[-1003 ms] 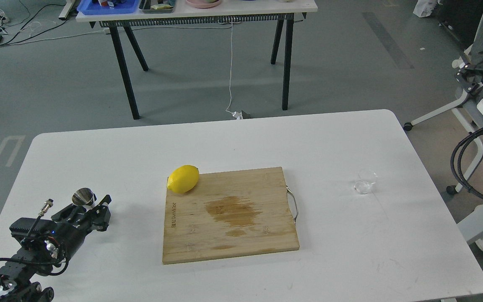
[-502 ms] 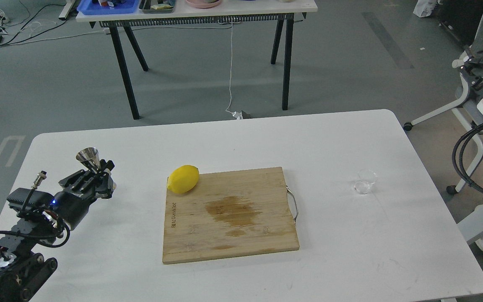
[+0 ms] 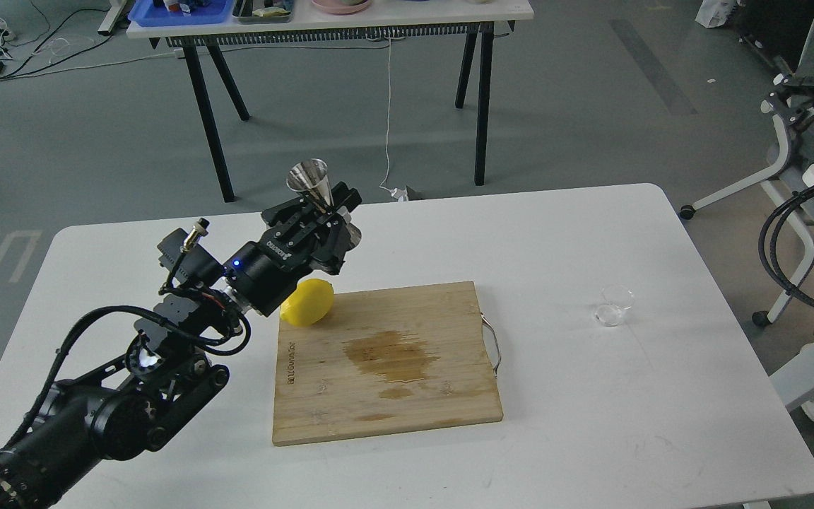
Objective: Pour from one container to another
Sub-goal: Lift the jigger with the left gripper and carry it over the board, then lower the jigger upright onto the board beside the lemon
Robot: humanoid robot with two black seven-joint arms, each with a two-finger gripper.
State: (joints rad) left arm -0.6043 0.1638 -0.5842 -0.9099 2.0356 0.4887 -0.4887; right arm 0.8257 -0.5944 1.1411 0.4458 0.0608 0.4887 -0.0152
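My left gripper [image 3: 334, 215] is raised above the table's back middle and is shut on the waist of the steel jigger [image 3: 314, 181], which leans to the left with its open upper cone showing above the fingers. The clear glass cup [image 3: 615, 305] sits alone on the white table at the right, far from the gripper. The left arm reaches in from the lower left and covers part of the lemon [image 3: 308, 302]. My right gripper is partly in view at the top right.
A wooden cutting board [image 3: 387, 360] with a wet stain and a metal handle on its right edge lies mid-table. The lemon rests at its back left corner. The white table [image 3: 591, 424] ends at the right, with chair legs and cables beyond.
My left gripper has lifted the jigger off the table's left side and carried it up and to the right, over the lemon. The glass cup has not moved.
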